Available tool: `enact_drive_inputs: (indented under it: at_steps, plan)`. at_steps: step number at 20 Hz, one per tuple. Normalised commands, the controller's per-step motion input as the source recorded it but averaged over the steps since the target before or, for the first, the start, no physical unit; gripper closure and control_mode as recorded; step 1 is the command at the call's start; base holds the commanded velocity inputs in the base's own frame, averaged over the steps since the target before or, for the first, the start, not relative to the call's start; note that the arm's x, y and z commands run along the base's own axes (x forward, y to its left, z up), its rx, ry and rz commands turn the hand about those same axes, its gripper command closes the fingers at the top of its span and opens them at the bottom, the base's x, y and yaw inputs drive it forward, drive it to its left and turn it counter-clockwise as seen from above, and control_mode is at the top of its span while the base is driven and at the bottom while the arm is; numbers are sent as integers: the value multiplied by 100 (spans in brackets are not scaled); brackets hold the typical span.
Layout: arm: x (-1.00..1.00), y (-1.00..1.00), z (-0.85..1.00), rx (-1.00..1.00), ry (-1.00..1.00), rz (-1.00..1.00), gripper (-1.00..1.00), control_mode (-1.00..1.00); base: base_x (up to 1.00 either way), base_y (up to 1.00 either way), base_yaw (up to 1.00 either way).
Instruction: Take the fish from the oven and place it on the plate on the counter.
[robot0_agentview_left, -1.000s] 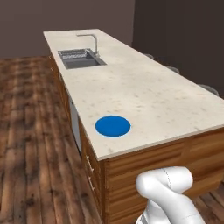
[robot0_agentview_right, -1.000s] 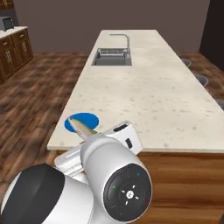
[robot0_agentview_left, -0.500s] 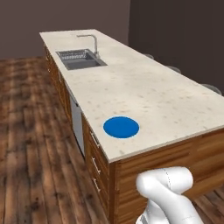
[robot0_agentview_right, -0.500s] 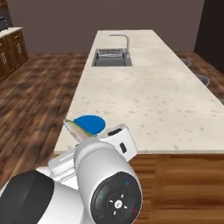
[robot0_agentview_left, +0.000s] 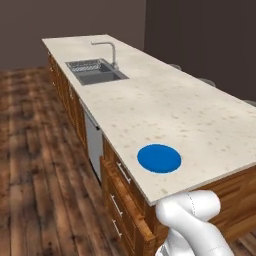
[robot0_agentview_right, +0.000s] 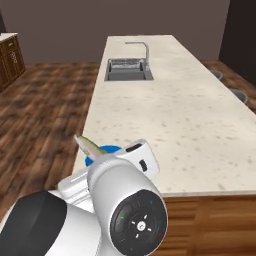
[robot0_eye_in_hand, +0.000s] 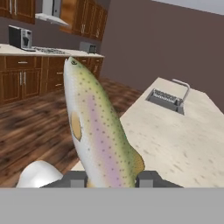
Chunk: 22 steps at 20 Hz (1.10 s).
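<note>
Between hand fingers, fish

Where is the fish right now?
The fish is clamped between the gripper fingers in the hand view. In the right base view it pokes up beside the blue plate, near the counter edge.

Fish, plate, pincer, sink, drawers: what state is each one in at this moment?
fish: clamped between the pincer fingers, sticking up out of them, off the counter.
pincer: shut on the fish.
plate: bare, flat on the counter near its front edge.
sink: basin dry, nothing running from the faucet.
drawers: all closed.
</note>
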Motion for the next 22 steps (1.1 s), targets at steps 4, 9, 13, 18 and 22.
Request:
enact_drive_inputs:
  at_steps: [4,9,13,18,22]
  plan:
    - [0,0,0,0,0,0,100,100,52,30,-5]
    - [0,0,0,0,0,0,100,100,15,1,-5]
    - [0,0,0,0,0,0,100,100,0,-4,-17]
    - [0,0,0,0,0,0,100,100,24,-32,-21]
    - [0,0,0,0,0,0,100,100,45,-48,-20]
